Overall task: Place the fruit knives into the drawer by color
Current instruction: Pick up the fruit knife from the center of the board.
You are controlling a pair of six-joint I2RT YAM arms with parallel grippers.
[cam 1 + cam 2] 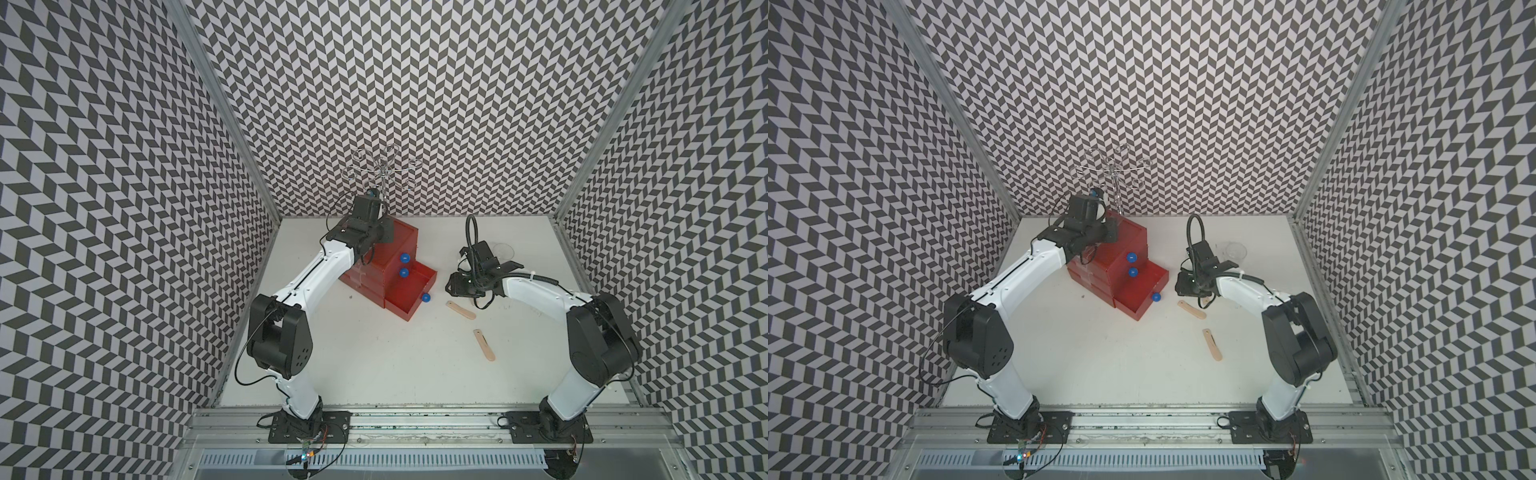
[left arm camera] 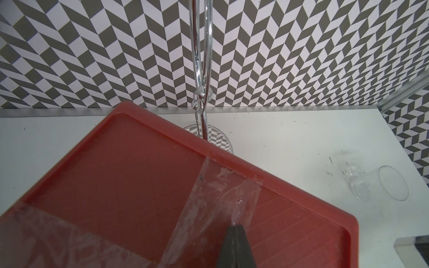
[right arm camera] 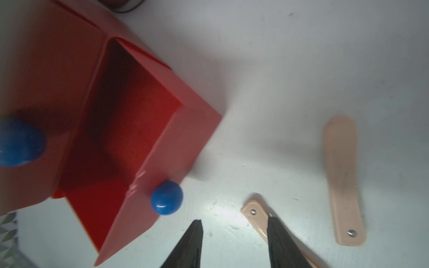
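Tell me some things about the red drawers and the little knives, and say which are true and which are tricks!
1. The bottom drawer of the red cabinet is pulled out. True.
2. Three peach-pink knives lie on the table. True.
3. The right gripper holds a knife. False: its jaws are open and empty.
4. The left gripper rests on the table. False: it is shut, with its tip at the cabinet's taped top.
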